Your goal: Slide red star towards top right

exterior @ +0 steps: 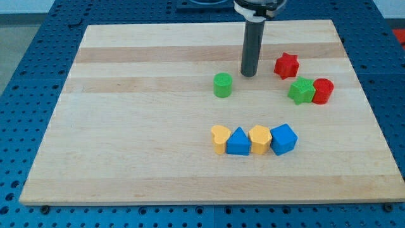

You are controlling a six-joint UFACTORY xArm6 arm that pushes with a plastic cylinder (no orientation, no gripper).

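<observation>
The red star (286,65) lies on the wooden board (139,114) at the view's upper right. My tip (248,74) rests on the board to the left of the red star, with a clear gap between them. A green cylinder (222,85) sits just below and left of my tip.
A green star (302,90) touches a red cylinder (323,90) below the red star. A row of a yellow heart (219,139), blue triangle (238,142), yellow hexagon (259,139) and blue cube (283,139) lies lower down. The board's right edge (364,95) is near.
</observation>
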